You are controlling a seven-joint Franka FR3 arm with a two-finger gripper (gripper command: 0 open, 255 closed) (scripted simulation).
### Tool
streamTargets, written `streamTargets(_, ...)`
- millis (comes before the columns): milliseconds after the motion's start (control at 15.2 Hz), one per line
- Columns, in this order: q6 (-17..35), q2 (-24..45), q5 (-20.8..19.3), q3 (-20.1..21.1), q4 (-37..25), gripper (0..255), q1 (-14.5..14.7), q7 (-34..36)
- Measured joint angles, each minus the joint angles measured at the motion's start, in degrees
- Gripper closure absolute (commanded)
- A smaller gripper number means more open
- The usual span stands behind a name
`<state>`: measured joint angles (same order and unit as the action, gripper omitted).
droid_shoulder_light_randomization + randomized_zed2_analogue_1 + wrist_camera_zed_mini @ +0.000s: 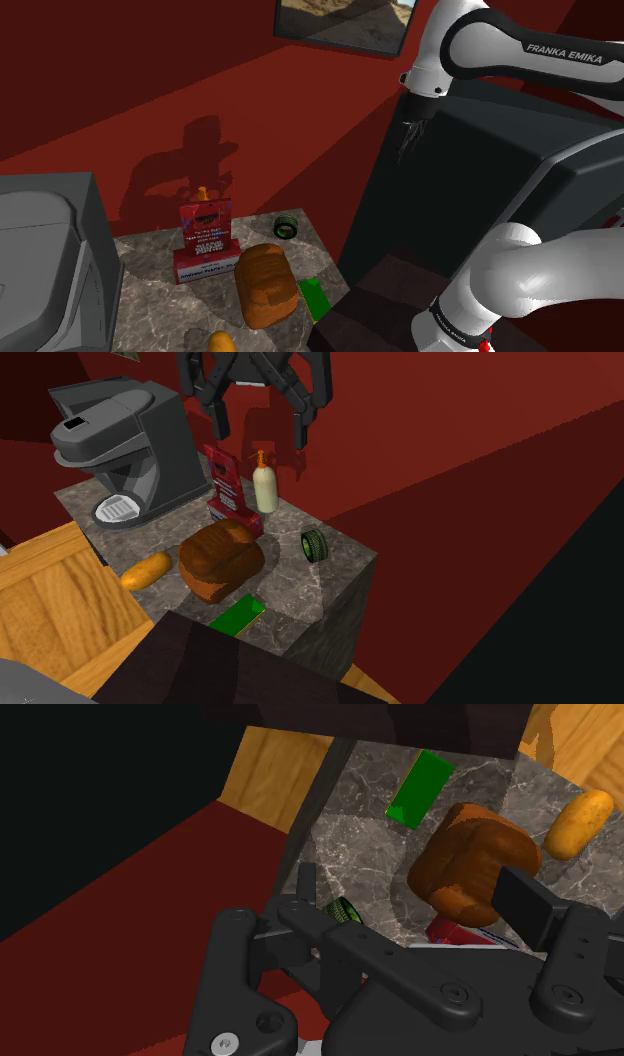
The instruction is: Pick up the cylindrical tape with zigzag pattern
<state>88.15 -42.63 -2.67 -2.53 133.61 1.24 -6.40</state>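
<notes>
Hanging high, jaws wide and holding nothing

The jaws hang high over the table, up at 12 o'clock in the second exterior view. They stand wide apart with nothing between them. I think they are up there to stay clear of the tall bottle and the red box, and open so they are ready to grab.

The tape is a small dark green ring. It sits at 3 o'clock from the big brown bread, near the table's corner, with bare table all round it. That free space should help, since one jaw can go down on each side without bumping the bread.

The tape seems to stand on its edge like a little wheel. The line through its hole lies flat along the table, and in that view it runs about from 8 o'clock to 2 o'clock. The ring is wider than it is thick, so pinching its two flat faces looks easiest.
</notes>
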Motion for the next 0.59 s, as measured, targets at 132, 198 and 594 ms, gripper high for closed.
streamTargets(132, 0.9, 0.4, -0.2, -0.2, 0.5, 0, 0.0, -0.3)
streamTargets(198, 2.5, 1.0, -0.2, -0.3, 1.4, 0, 0.1, -0.6)
streamTargets(594, 14.4, 7.0, -0.8, -1.1, 6.8, 0, 0.9, -2.5)
